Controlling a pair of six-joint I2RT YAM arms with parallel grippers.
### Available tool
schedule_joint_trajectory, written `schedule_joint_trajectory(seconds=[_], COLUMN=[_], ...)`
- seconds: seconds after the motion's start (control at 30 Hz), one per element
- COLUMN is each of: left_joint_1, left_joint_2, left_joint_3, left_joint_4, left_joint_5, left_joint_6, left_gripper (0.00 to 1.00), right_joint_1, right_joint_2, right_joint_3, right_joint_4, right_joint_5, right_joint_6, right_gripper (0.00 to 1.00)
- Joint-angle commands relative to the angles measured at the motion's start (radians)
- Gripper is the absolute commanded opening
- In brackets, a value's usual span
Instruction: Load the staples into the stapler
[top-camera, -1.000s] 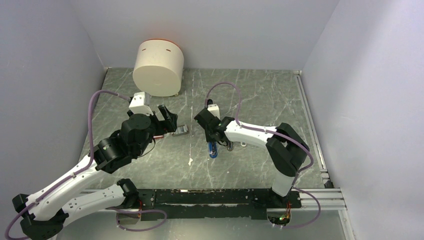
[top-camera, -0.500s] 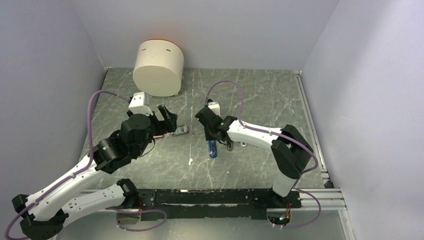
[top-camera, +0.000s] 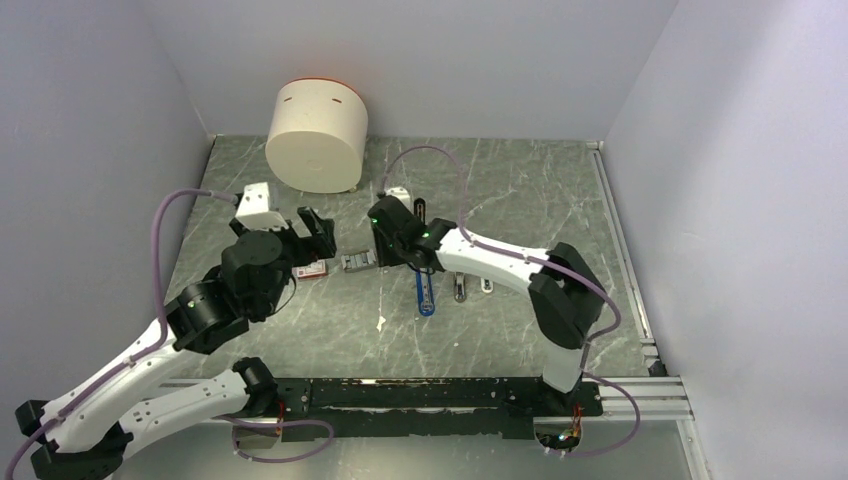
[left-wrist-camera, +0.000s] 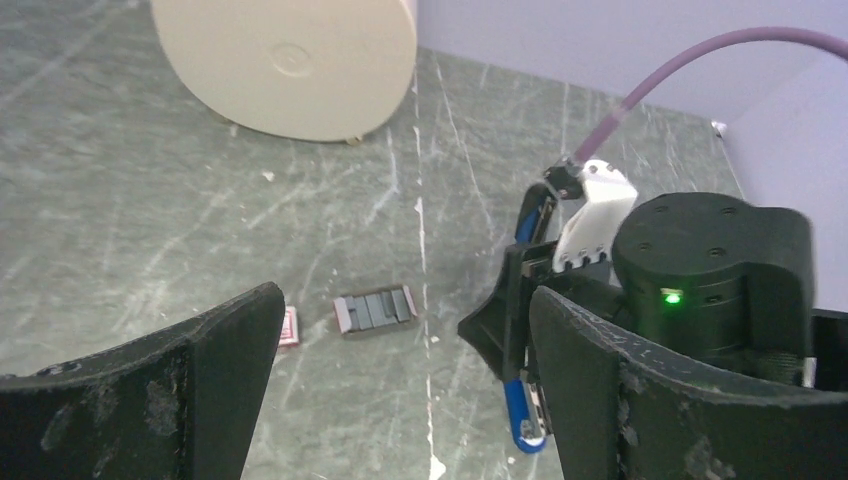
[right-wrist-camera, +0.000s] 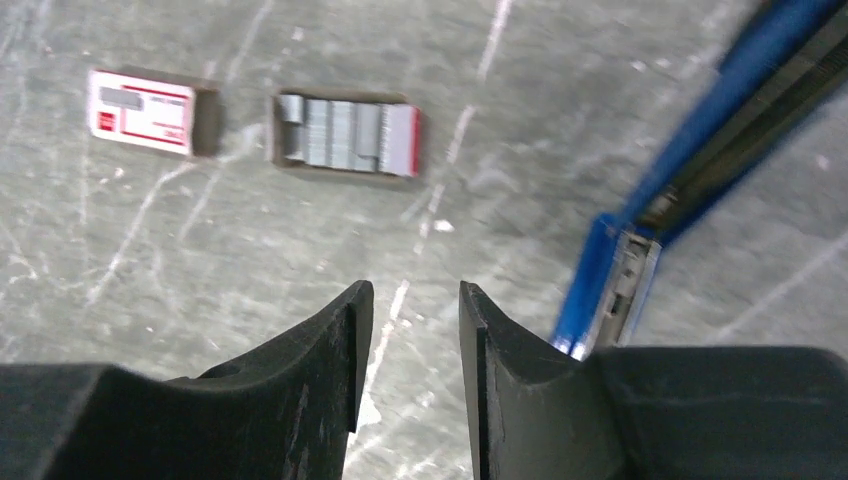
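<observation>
Beside its red sleeve (right-wrist-camera: 150, 110), the tray (right-wrist-camera: 403, 140) holds staples (right-wrist-camera: 335, 130); our right gripper (right-wrist-camera: 412, 297), barely parted, empty, has left the stapler (right-wrist-camera: 592, 275) for it, left gripper (left-wrist-camera: 405, 330) wide, empty.

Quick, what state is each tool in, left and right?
Left tool: wide open, holding nothing.
Right tool: open a narrow gap, holding nothing.

table (top-camera: 500, 190): grey-green marbled stone look, matt, scratched
staples (right-wrist-camera: 340, 128): silvery metal
card tray (right-wrist-camera: 340, 171): dull brown
stapler (right-wrist-camera: 595, 270): glossy blue plastic, steel channel
right pincer (right-wrist-camera: 410, 300): matt black plastic
</observation>
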Motion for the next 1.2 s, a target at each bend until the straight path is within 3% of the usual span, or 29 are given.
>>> schedule_joint_trajectory(seconds=[0.0,0.23,0.33,0.53,0.7,1.17], left_joint_1=[0.007,0.007,0.006,0.006,0.007,0.006], left_joint_2=[-0.042,-0.071,-0.072,-0.069,-0.077,-0.086], left_joint_3=[0.04,0.003,-0.009,-0.012,-0.034,-0.04], left_joint_4=[0.036,0.041,0.047,0.049,0.073,0.062], left_joint_5=[-0.126,-0.128,-0.124,-0.131,-0.12,-0.142], left_joint_6=[0.129,0.145,0.147,0.156,0.175,0.157], left_gripper=[0.97,0.97,0.97,0.97,0.97,0.97], right_joint_1=[0.029,0.04,0.04,0.046,0.046,0.056], right_joint_2=[0.122,0.293,0.35,0.448,0.505,0.525], right_joint_3=[0.131,0.324,0.395,0.49,0.549,0.567], right_joint_4=[-0.002,-0.049,-0.053,-0.088,-0.144,-0.137], right_joint_5=[-0.022,-0.032,-0.056,-0.037,-0.024,-0.052], right_joint_6=[-0.033,-0.041,-0.032,-0.02,-0.014,-0.033], right_gripper=[0.41,0.37,0.31,0.28,0.2,0.28])
